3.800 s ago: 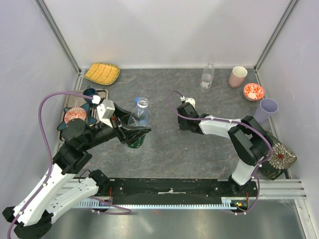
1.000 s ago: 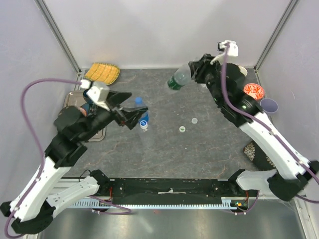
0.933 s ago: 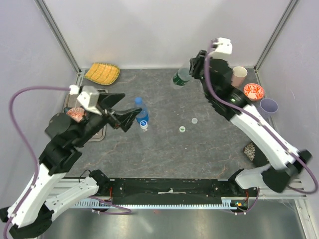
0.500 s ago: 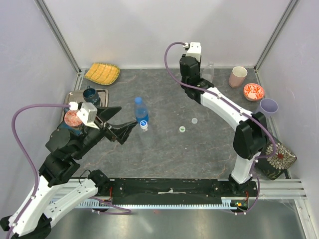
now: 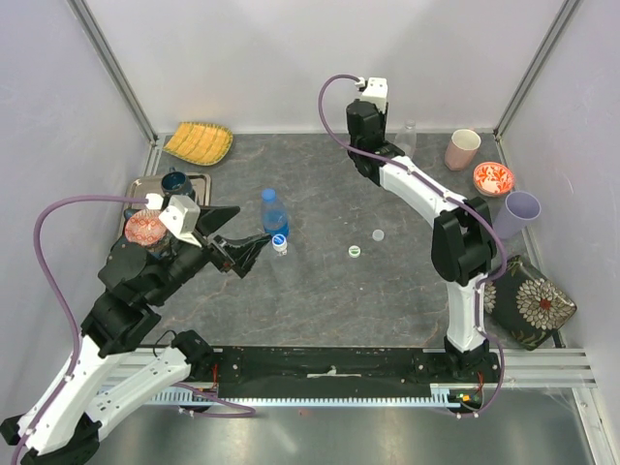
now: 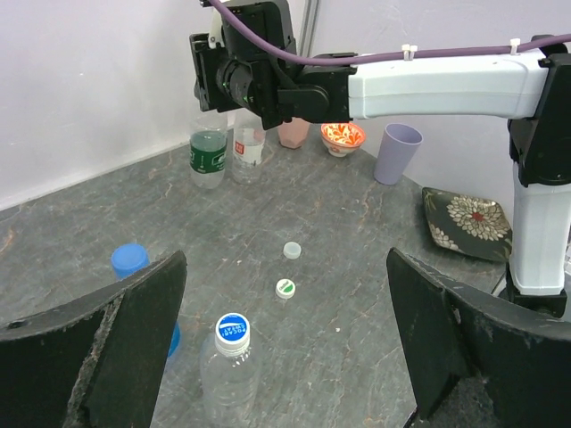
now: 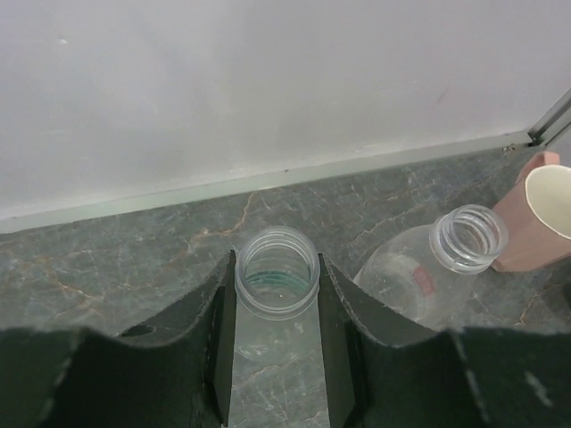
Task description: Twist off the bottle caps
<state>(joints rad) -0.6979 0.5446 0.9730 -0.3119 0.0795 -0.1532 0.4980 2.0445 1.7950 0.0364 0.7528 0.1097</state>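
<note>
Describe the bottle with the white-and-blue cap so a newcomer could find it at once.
On the grey table, look just ahead of the left gripper, whose jaws stand wide open. Two capped bottles stand there side by side; it is the clear bottle, nearer the arms' bases than the blue-tinted bottle. Its white cap with a blue disc sets it apart from that neighbour's solid blue cap.

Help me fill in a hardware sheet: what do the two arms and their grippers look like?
Both the left arm and right arm have white shell links with black joints. A purple cable loops to a white camera box at each wrist. The left gripper and right gripper have broad, flat, matte-black fingers.
</note>
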